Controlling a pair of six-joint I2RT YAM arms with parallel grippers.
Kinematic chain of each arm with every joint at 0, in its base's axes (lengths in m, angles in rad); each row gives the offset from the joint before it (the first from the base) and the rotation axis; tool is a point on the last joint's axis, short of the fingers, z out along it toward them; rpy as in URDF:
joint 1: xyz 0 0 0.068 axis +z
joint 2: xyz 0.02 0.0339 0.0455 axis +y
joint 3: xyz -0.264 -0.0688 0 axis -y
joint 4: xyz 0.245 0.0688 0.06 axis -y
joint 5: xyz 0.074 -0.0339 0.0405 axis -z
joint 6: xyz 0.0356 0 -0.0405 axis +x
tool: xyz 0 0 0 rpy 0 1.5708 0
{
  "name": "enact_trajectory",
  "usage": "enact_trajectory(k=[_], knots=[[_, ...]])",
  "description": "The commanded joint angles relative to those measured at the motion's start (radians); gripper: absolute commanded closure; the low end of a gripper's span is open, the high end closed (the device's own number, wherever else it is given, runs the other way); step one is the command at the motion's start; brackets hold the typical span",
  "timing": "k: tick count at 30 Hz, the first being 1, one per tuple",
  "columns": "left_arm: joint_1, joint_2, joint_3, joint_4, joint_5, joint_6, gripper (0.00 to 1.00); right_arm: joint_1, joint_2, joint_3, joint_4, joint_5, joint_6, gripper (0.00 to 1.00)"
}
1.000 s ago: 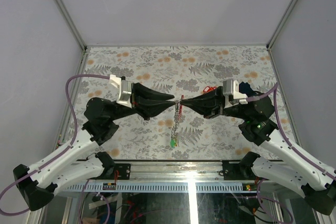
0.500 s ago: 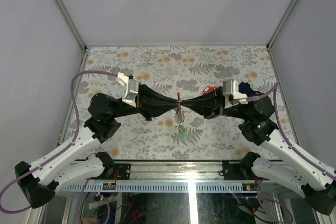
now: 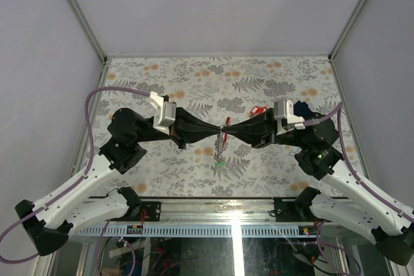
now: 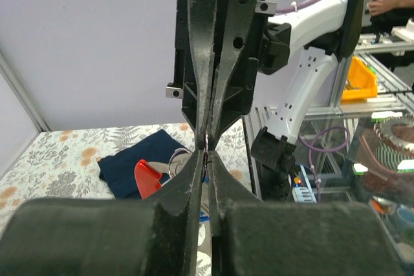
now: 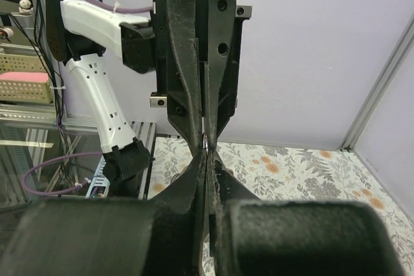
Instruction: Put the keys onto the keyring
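My left gripper (image 3: pixel 218 132) and right gripper (image 3: pixel 228 130) meet tip to tip above the middle of the table. Both are shut on a small silvery keyring (image 4: pixel 206 153), which also shows in the right wrist view (image 5: pixel 205 141). A red tag (image 3: pixel 226 123) sits at the meeting point. A short chain (image 3: pixel 221 147) hangs below it and ends in a green tag (image 3: pixel 220 163). Another key with a red tag (image 4: pixel 147 178) lies on the table by the right arm, also in the top view (image 3: pixel 257 110). Which gripper pinches ring and which a key I cannot tell.
A dark navy folded cloth (image 4: pixel 139 163) lies at the right of the floral table (image 3: pixel 194 75), partly hidden under the right arm (image 3: pixel 304 109). Metal frame posts stand at the back corners. The table's near edge is a metal rail (image 3: pixel 220 201).
The left arm has shifted right and its wrist moved closer to the middle. The hanging chain and green tag have risen and swung slightly right. The right arm has barely moved.
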Motion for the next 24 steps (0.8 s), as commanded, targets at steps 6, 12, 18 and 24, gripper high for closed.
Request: enact_trajectory(k=[6, 12, 18, 24], knots=[[-0.008, 0.056, 0.289, -0.612, 0.102, 0.446, 1.0, -0.006, -0.057, 0.13, -0.302, 0.003, -0.206, 0.79], [-0.007, 0.117, 0.427, -0.882, 0.047, 0.577, 1.0, -0.006, -0.026, 0.247, -0.59, 0.005, -0.315, 0.7], [-0.008, 0.213, 0.597, -1.169, -0.042, 0.695, 1.0, -0.005, 0.048, 0.301, -0.692, -0.013, -0.301, 0.62], [-0.015, 0.289, 0.738, -1.411, -0.198, 0.807, 1.0, -0.007, 0.061, 0.255, -0.661, 0.019, -0.262, 0.59]])
